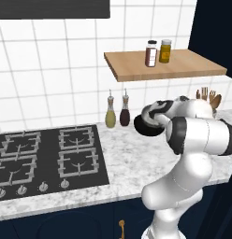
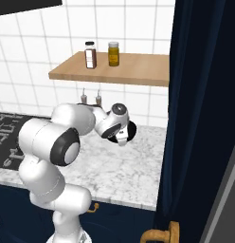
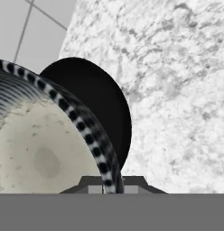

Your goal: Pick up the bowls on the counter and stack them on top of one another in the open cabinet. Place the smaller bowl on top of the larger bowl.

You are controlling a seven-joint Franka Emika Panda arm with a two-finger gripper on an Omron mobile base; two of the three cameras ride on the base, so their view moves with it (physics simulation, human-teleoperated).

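Fingers clamped on smaller bowl rim; larger bowl just behind, twd table back edge; shelf above.

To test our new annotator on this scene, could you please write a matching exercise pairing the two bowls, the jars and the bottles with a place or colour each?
1. smaller bowl
2. larger bowl
3. jars
4. bottles

A. standing on the open cabinet
B. black all over
C. on the counter by the tiled wall
D. rim between the tips of the pincer

Pairs: 1-D, 2-B, 3-A, 4-C
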